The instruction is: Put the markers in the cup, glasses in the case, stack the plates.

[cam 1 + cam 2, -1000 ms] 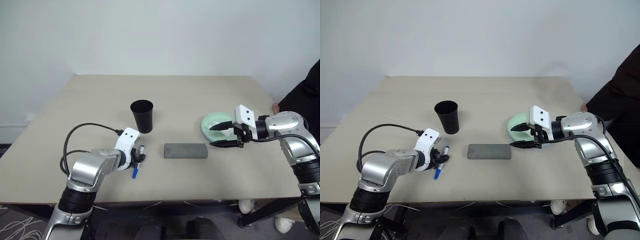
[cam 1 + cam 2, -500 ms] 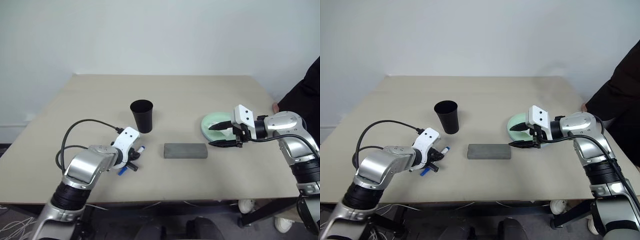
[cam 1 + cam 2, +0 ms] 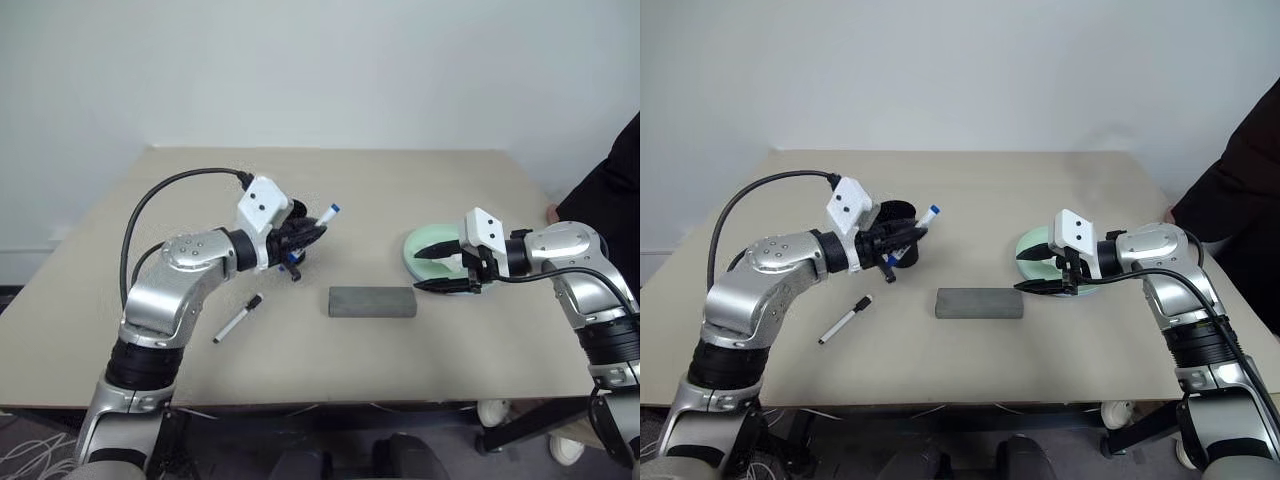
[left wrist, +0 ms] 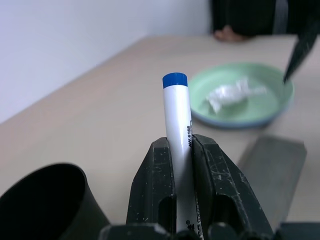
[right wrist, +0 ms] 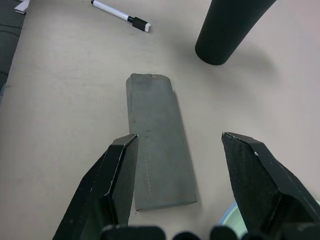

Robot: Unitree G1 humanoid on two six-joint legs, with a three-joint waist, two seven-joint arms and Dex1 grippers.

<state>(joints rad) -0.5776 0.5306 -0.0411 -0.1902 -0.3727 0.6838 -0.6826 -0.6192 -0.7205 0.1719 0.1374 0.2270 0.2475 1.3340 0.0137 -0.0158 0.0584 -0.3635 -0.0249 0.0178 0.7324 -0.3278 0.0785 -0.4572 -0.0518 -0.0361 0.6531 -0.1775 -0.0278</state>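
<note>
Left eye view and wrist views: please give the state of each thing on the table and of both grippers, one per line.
blue-capped marker: gripped, lifted near the cup
black-capped marker: lying flat on table
cup: upright
case: closed, flat
green plate: holds crumpled tissue
left gripper: shut on marker
right gripper: open, empty

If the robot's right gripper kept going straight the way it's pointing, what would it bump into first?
Probably the grey case: the right gripper is open and angled down over the case's near end. Beyond stand the cup and a marker. Depth is hard to judge.
</note>
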